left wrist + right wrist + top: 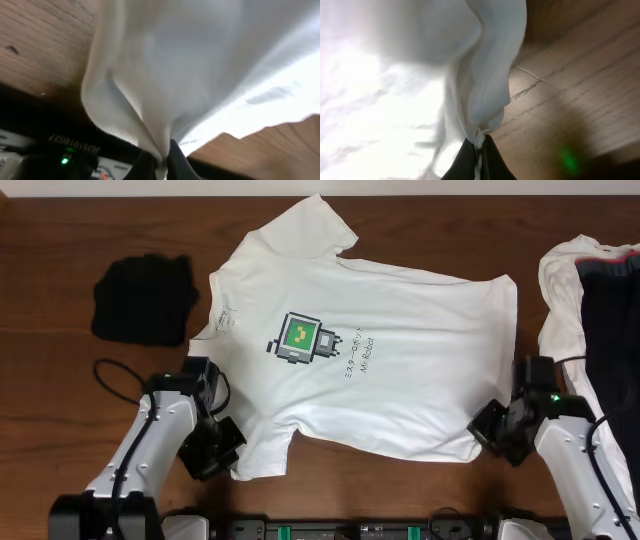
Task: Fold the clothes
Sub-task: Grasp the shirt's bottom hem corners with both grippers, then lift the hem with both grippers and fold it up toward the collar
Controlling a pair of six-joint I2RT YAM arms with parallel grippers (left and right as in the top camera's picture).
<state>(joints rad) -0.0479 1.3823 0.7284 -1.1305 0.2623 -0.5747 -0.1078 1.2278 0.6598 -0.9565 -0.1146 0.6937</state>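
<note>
1. Spread flat on the counter (50, 240), print up: white T-shirt (400, 380).
2. Pressed together on its near edge: left jaws pinching the sleeve, right jaws the hem corner.
3. Raise both evenly, keep cloth taut, lay near edge over far.

— The T-shirt (400, 350)?
— Soft white cloth, matt, slightly creased.
— And the table (60, 240)?
— Dark wood, grained, faint sheen. The black garment (145, 298) at far left is matt cloth.
</note>
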